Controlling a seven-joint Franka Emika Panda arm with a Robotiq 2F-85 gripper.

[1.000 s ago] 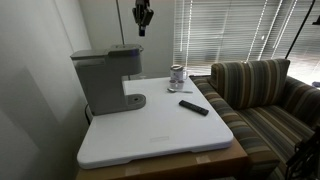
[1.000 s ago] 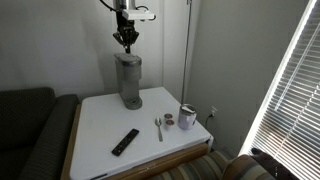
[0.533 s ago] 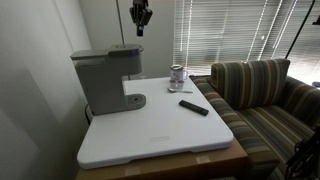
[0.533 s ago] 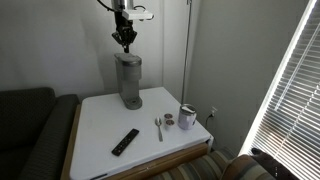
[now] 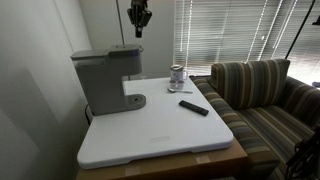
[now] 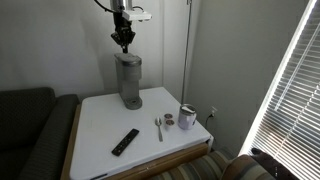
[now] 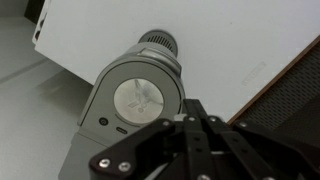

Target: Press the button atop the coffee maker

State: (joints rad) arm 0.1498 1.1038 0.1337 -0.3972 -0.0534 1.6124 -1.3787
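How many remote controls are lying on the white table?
1. The remote control lies flat on the table, apart from the coffee maker, close to the spoon. Both exterior views show no other.

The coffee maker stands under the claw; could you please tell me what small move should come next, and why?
Probably a slow descent, nudged slightly toward the round top disc. The shut claw hangs above the coffee maker with a clear gap in the first exterior view, and in the wrist view the disc lies just off the claw's tips.
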